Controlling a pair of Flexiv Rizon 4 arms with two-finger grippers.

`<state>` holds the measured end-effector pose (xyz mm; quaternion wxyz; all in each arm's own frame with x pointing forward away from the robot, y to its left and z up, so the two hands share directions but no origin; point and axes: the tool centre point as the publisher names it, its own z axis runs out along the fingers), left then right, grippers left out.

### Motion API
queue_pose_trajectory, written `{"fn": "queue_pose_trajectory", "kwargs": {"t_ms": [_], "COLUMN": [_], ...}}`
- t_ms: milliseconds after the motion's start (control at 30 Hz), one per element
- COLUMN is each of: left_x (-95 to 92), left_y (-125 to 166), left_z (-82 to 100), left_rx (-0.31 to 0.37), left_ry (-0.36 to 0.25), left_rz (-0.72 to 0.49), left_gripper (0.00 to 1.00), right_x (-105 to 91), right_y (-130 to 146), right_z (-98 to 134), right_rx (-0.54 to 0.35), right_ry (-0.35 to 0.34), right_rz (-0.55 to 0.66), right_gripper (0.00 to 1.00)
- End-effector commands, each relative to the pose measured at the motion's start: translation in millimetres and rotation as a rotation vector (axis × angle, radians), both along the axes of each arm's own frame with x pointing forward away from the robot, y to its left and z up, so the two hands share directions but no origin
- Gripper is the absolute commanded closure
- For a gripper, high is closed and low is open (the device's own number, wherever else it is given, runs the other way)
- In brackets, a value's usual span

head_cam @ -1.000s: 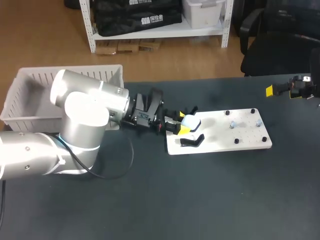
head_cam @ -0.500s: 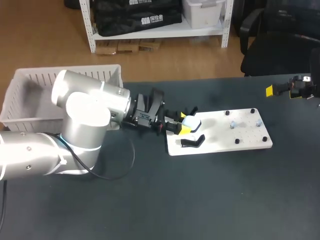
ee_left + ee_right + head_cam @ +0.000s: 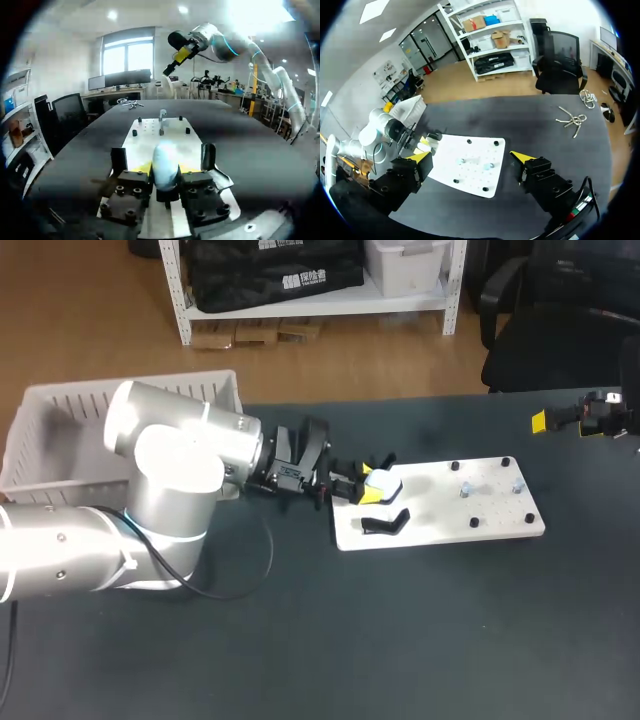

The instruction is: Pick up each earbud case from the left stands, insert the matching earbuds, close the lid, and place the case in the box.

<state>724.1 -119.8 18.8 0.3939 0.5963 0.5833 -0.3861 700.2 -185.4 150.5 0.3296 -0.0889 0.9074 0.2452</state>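
Where our left arm (image 3: 170, 480) comes in low across the dark bench (image 3: 420, 640), the left hand (image 3: 366, 487) sits at the end of the white board (image 3: 450, 515) nearest the box (image 3: 130, 388), clamped on the white earbud case (image 3: 385, 483). In the left wrist view the earbud case (image 3: 166, 165) stands upright between the two yellow tips, one tip pressed against each side, and the white board (image 3: 160, 132) stretches away ahead of it. We cannot tell whether the case rests on its stand or is just clear of it. Just beside it on the board lies a black stand (image 3: 385, 523) (curved, with nothing held in it). A few small pale pieces (image 3: 465, 490) stand on the board's other half, too small for us to name. The box, a white slatted basket, sits at the bench's left rear corner behind the left arm. Our right hand (image 3: 585, 418) hangs at the bench's right edge, well apart from the board. In its own view the right hand (image 3: 470, 156) has its fingers wide apart, with the white board (image 3: 485, 180) ahead of them.
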Motion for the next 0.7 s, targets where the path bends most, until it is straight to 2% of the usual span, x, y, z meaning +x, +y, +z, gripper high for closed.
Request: {"fn": "queue_pose_trajectory", "kwargs": {"t_ms": [33, 267, 600, 700], "left_x": [2.2, 4.2, -14.1, -18.7], "left_y": [1.9, 16.2, 39.0, 42.9], "left_z": [-5.8, 27.3, 107.7, 124.5], "left_rx": [-0.03, -0.088, -0.149, -0.157], "left_ry": [-0.018, -0.063, -0.167, -0.201], "left_rz": [0.009, -0.004, -0.085, -0.084], "left_gripper": [1.0, 1.0, 1.0, 1.0], "right_x": [0.3, 0.3, 0.3, 0.3], "right_y": [-0.5, -0.5, -0.5, -0.5], "right_z": [-0.4, -0.4, -0.4, -0.4], "right_rx": [0.001, 0.001, 0.001, 0.001], "right_ry": [0.0, 0.0, 0.0, 0.0], "right_rz": [0.002, 0.002, 0.002, 0.002], "right_gripper": [0.0, 0.0, 0.0, 0.0]}}
